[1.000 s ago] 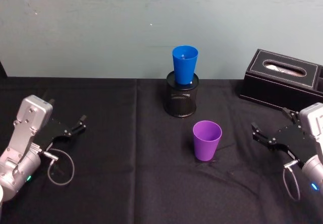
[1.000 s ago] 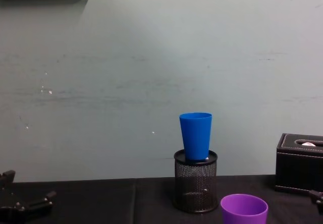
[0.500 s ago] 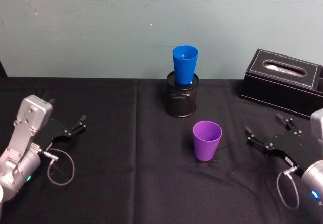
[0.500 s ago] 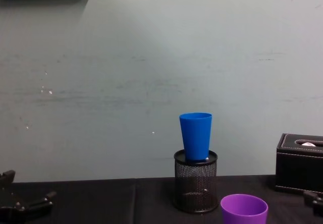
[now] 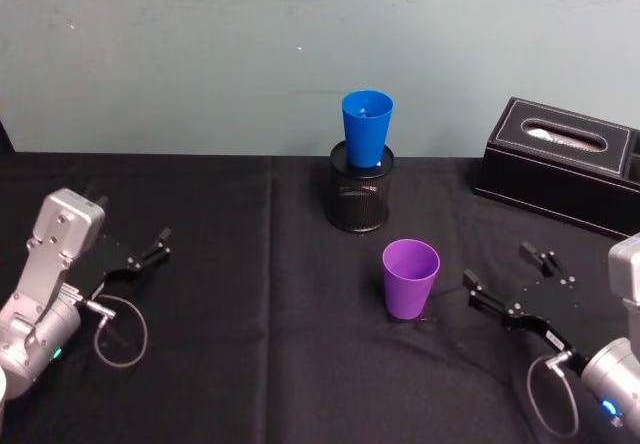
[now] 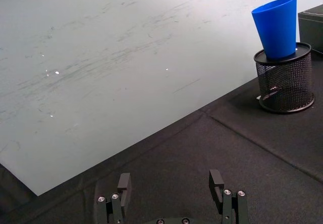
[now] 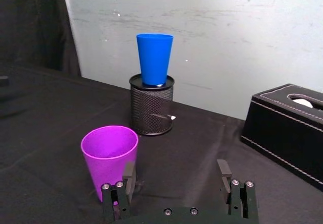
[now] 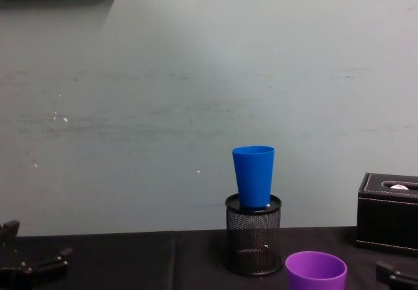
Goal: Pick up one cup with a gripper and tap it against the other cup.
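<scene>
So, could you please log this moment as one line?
right pincer: open, beside purple cup, apart | blue cup: on mesh holder | left pincer: open, parked

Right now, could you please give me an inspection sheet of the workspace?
Surface: black-clothed table, creased.
Job's things: purple cup upright on the cloth; blue cup upright on the mesh pen holder behind it.
Clutter: black tissue box, rear right.
Grippers: right gripper low beside the purple cup, fingers open, not touching; left gripper parked far left, fingers open.
Cables: a light grey loop at each wrist, left cable and right cable.
Surroundings: pale green wall; socket panel high on the left, dark curtain at the side.
</scene>
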Controlling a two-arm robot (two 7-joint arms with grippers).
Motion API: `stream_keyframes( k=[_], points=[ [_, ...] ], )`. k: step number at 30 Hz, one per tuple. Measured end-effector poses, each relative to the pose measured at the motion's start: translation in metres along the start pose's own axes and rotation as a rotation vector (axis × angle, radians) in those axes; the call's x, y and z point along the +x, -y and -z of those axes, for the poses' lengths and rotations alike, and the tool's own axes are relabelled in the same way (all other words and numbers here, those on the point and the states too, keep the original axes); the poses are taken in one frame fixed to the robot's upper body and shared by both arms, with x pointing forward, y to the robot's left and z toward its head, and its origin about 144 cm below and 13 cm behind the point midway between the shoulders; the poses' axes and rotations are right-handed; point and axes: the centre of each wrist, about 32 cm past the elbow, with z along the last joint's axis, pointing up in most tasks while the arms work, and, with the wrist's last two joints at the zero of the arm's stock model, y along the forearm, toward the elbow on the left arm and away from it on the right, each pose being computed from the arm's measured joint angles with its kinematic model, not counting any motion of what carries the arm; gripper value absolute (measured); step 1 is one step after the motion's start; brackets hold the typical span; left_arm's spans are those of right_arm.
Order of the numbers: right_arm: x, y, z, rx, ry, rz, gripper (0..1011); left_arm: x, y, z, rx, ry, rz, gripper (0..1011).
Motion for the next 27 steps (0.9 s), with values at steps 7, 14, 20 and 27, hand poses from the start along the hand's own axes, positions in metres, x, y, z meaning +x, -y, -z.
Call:
stream_keyframes(
  k=[7,14,20,27],
  points=[
    [-0.006,-0.002,0.005,0.008,-0.013,-0.020,1000,0.000,0.000,0.000,0.000,0.000,0.000,1011],
    [-0.009,-0.002,0.006,0.014,-0.020,-0.043,1000,0.000,0.000,0.000,0.000,0.000,0.000,1011],
    [-0.013,-0.004,0.008,0.013,-0.036,-0.065,1000,0.000,0.000,0.000,0.000,0.000,0.000,1011],
    [-0.019,-0.009,0.011,0.011,-0.042,-0.086,1000,0.000,0.000,0.000,0.000,0.000,0.000,1011]
  ],
)
